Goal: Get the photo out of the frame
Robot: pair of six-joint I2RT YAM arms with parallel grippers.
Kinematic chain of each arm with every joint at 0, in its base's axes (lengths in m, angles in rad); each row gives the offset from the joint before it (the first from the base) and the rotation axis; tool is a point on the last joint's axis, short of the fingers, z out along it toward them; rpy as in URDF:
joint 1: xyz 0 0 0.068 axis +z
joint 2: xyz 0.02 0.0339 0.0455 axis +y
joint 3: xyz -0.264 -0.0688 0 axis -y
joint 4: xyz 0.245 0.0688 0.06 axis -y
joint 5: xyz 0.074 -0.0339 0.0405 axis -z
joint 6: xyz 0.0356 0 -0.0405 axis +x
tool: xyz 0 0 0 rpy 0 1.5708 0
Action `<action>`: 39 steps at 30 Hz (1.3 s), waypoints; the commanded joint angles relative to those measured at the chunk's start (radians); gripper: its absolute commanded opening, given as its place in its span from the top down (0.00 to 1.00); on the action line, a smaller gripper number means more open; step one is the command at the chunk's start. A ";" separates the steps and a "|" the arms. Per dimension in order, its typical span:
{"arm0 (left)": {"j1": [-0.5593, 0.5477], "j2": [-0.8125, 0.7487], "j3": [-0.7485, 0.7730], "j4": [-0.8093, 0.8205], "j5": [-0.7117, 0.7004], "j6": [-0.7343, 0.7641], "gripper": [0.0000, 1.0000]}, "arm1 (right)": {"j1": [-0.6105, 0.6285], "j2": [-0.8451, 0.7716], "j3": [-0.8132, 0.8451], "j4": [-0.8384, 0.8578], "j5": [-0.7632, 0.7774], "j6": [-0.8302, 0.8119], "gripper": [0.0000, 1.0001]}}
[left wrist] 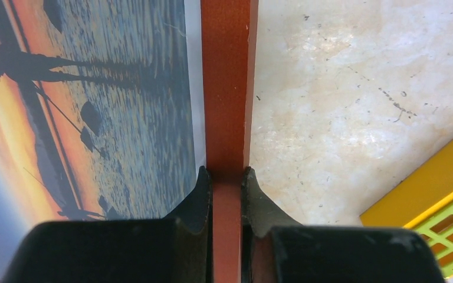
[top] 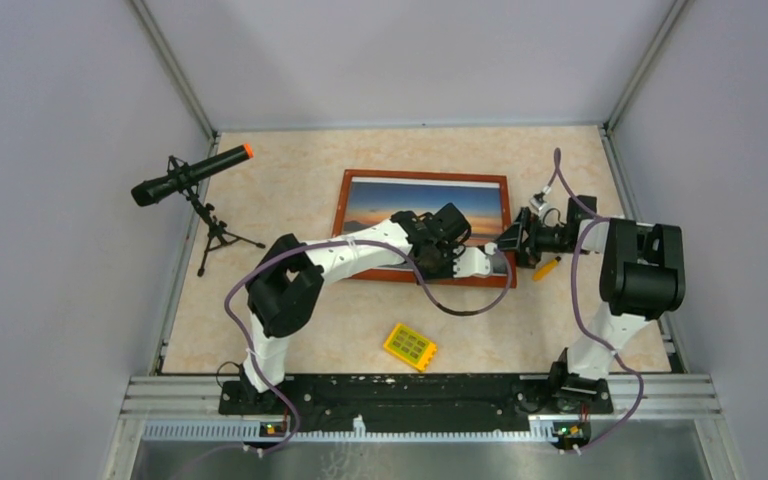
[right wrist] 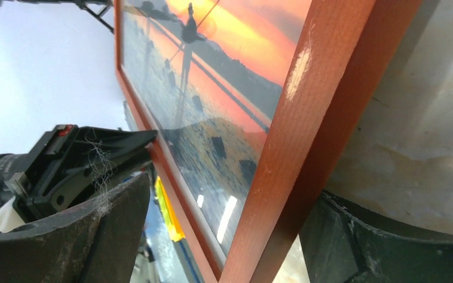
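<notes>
The frame [top: 340, 215] lies face up at the middle of the table, with the sunset photo [top: 380, 205] inside it. My left gripper [top: 490, 268] is shut on the frame's front border near its middle. In the left wrist view both fingers clamp the reddish-brown border [left wrist: 227, 76] at my gripper [left wrist: 226, 177], with the photo [left wrist: 94, 106] to the left. My right gripper [top: 508, 240] is at the frame's right edge. In the right wrist view its jaws stand wide apart [right wrist: 233, 194] around the frame's corner [right wrist: 307, 118], not pressing it. The photo [right wrist: 212, 88] shows behind glass.
A yellow block [top: 409, 346] lies in front of the frame and shows in the left wrist view [left wrist: 430, 194]. A black telescope on a small tripod [top: 190, 175] stands at the far left. A small orange-yellow piece [top: 547, 267] lies beside my right gripper. Walls surround the table.
</notes>
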 commanded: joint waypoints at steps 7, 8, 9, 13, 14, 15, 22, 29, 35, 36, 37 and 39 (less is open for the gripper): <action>-0.001 -0.127 -0.038 0.125 0.090 0.014 1.00 | 0.030 0.082 -0.060 0.368 -0.185 0.291 0.26; -0.001 -0.127 -0.041 0.132 0.093 0.019 1.00 | 0.034 0.088 -0.064 0.389 -0.189 0.310 0.28; -0.001 -0.125 -0.045 0.137 0.096 0.022 1.00 | 0.038 0.093 -0.067 0.411 -0.193 0.332 0.30; 0.000 -0.115 -0.057 0.151 0.093 0.034 1.00 | 0.040 0.107 -0.078 0.489 -0.209 0.409 0.41; -0.001 -0.112 -0.059 0.155 0.093 0.037 1.00 | 0.040 0.107 -0.079 0.496 -0.212 0.421 0.46; 0.000 -0.112 -0.062 0.156 0.090 0.040 1.00 | 0.040 0.105 -0.079 0.498 -0.211 0.429 0.50; 0.002 -0.135 -0.018 0.088 0.053 0.010 0.61 | 0.024 0.019 -0.033 0.429 -0.188 0.418 0.88; 0.019 -0.253 0.020 0.000 0.077 -0.008 0.02 | 0.013 -0.078 0.122 0.161 -0.109 0.302 1.00; 0.042 -0.375 0.022 -0.026 -0.004 -0.059 0.01 | 0.013 -0.137 0.393 -0.196 0.035 0.065 1.00; 0.054 -0.393 0.023 -0.027 -0.008 -0.078 0.01 | 0.013 -0.144 0.455 -0.238 0.059 0.030 1.00; 0.068 -0.408 0.027 -0.030 -0.011 -0.100 0.01 | 0.013 -0.150 0.499 -0.277 0.086 0.006 1.00; 0.098 -0.433 0.038 -0.047 0.007 -0.140 0.01 | 0.015 -0.155 0.595 -0.362 0.130 -0.040 1.00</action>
